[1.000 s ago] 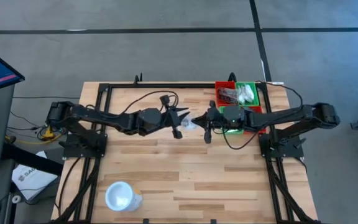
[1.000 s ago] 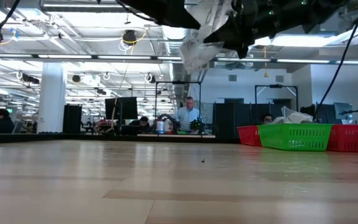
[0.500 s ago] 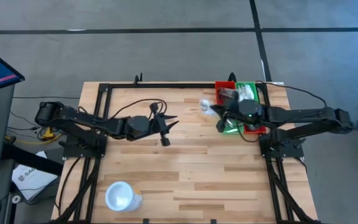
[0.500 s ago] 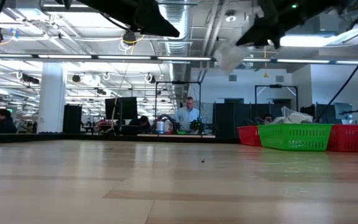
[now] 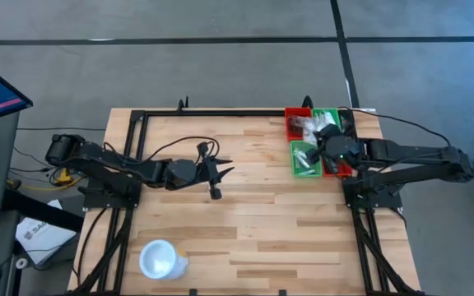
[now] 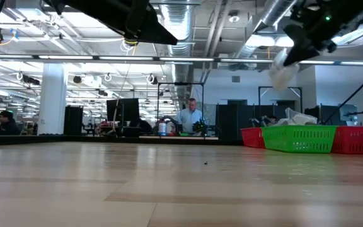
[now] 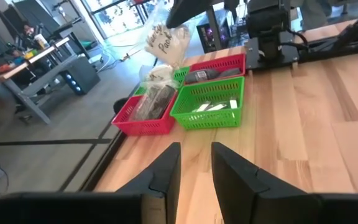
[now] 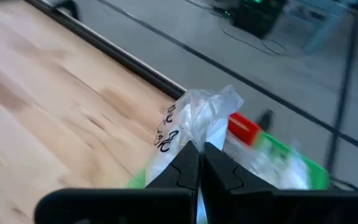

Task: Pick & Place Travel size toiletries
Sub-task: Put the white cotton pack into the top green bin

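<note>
Two fingers of my right gripper [image 8: 199, 151] are pinched tight on the top edge of one sachet [image 8: 196, 117], a clear, crumpled one with dark lettering. Nothing else is in the grip.

Sachet attitude: in the low view it hangs below the pinch, long axis roughly vertical, loose end down, well above the bin rims.

Direction to target: straight down. From above, my gripper sits over the block of four bins [image 5: 293, 146] at the far right corner of the table [image 5: 245, 238]. It is over the back pair, about where the far red bin [image 5: 291, 123] meets the green one beside it. I cannot tell which of those two lies directly under the sachet. The near green bin [image 5: 296, 168] holds slim white items; the red bin [image 7: 143, 121] in the left wrist view holds dark items.

Judgement: the release turns only on that sideways alignment, so settle it over one compartment before parting the fingers; a limp bag could catch a rim.

Farther off: left gripper [image 5: 218, 179] hangs mid-table, fingers a little apart, empty, pointing toward the bins but well apart from them. My right arm is the nearer one. A white cup [image 5: 158, 259] stands at the near left, out of play.
</note>
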Robot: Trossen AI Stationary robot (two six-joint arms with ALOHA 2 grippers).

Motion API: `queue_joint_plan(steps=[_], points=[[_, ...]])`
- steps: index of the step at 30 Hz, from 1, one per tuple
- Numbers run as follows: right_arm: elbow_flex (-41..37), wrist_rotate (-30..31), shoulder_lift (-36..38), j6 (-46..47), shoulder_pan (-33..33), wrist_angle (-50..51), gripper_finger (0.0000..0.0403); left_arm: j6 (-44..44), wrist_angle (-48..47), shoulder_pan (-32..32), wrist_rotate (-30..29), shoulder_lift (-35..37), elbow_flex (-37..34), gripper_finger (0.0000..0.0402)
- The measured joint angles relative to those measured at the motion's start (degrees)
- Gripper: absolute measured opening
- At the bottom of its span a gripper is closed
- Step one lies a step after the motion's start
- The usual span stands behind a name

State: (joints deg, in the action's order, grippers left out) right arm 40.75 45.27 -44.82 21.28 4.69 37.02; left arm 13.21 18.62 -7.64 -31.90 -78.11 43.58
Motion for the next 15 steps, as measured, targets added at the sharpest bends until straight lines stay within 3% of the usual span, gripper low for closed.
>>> queue_joint_plan(steps=[8, 15], points=[[0.0, 2.7, 1.0, 5.6, 4.33, 12.35, 0.0, -0.67, 0.49, 0.04, 2.47, -0.02, -0.29, 0.0082], [0.0, 2.43, -0.92, 4.47, 10.08, 14.08, 0.0, -0.68, 0.79, 0.04, 2.62, -0.02, -0.29, 0.0082]])
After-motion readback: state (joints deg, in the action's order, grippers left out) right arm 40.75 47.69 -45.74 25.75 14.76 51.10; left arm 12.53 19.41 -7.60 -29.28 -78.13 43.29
